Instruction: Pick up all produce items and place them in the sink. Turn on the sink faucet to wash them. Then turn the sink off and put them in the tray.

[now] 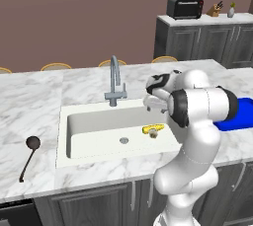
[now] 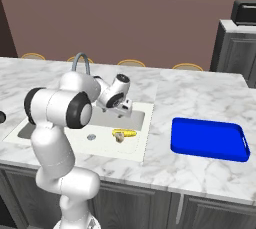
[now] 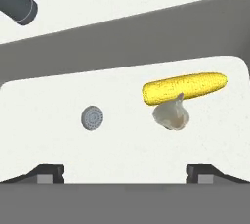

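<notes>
Yellow corn [image 3: 184,88] lies flat on the floor of the sink [image 1: 89,143], off to the side of the round drain [image 3: 92,118], with the small beige roundish item [image 3: 171,115] touching its near side; both produce pieces look already dropped in, so the washing step seems next. The gripper [image 3: 125,173] hangs above the sink with its fingers [image 3: 47,173] spread wide apart and nothing between them, which fits a hand that has let go and now needs to reach for the water. The faucet [image 1: 115,83] stands at the sink's back edge, its gooseneck arching over the basin and its small lever low on the base; no water is visible. Around the two pieces the sink floor is bare, and its walls stand well apart from them except the back wall and the wall beyond the corn's far end, which are near. On the marble bench [image 1: 34,101] a black ladle [image 1: 28,157] lies on one side of the sink, while the blue tray [image 2: 210,139] waits on the other side, well apart from the sink's rim, with open bench between.
</notes>
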